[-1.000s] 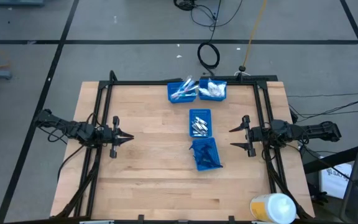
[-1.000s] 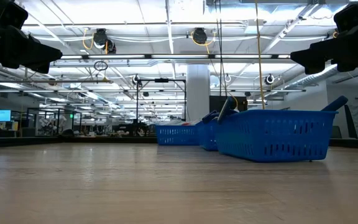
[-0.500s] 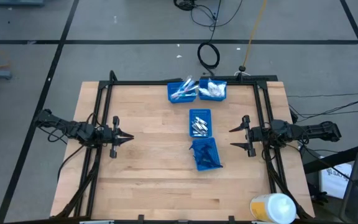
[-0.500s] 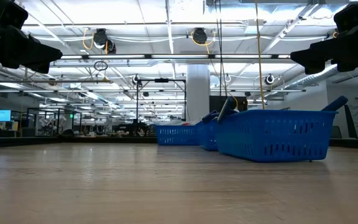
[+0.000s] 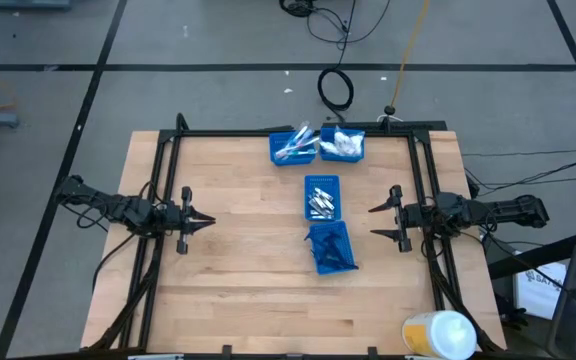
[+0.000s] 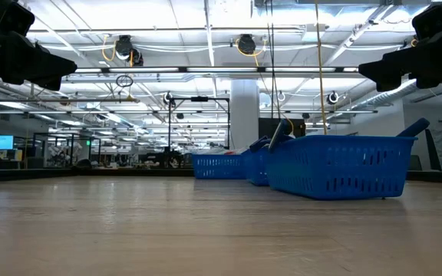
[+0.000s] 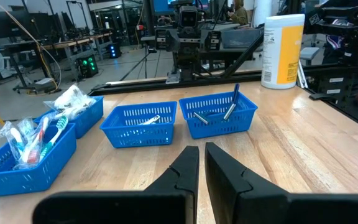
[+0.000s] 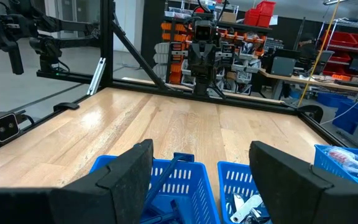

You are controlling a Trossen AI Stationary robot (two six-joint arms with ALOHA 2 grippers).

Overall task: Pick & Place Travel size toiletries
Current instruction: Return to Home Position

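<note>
Blue razors [image 5: 334, 252] in bin [image 5: 317, 266], well apart from jaws

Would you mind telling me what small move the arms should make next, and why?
Probably just shut the right gripper, whose fingers stand apart, and rest. The toiletries in view lie in the four blue bins, I see none loose on the table, and the left gripper sits closed at its own side, holding nothing.

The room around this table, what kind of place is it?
Probably a robot lab or workshop. A left arm and a right arm wait at the sides of the wooden table, shelves and red boxes stand behind, and loose cables lie nearby.
</note>
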